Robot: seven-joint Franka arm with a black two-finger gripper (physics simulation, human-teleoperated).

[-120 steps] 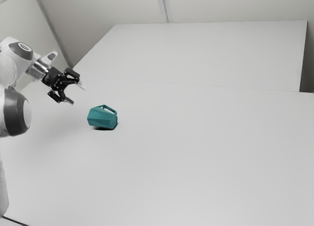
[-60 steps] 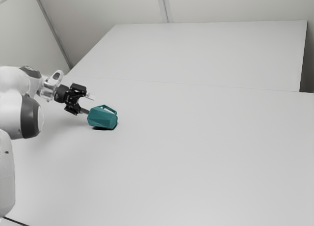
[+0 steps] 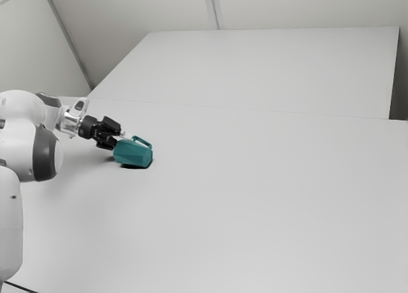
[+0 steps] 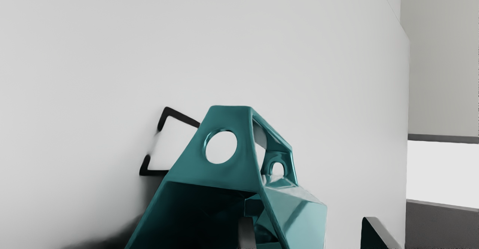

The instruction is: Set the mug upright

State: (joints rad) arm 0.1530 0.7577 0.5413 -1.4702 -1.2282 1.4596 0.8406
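Well, the claw stands wide, one finger seemingly within the mouth of the mug, though depth is hard to judge. In the exterior view, the mug lies sideways on the counter at the claw's four o'clock, mouth facing it, long axis leading away, handle toward one o'clock.

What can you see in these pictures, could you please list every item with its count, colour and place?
mug: 1, teal, lying on its side on the table, mouth toward the gripper
mug handle: 1, teal, on the mug's upper side
table: 1, pale grey, under the mug, crossed by a thin seam
walls: at least 2, off-white, beyond the table
cable: 1, dark, exterior view's lower left corner
arm: 1, white and grey, coming in from the exterior view's left
gripper: 1, black, open at the mug's mouth
fingers: 2, grey to black, standing apart
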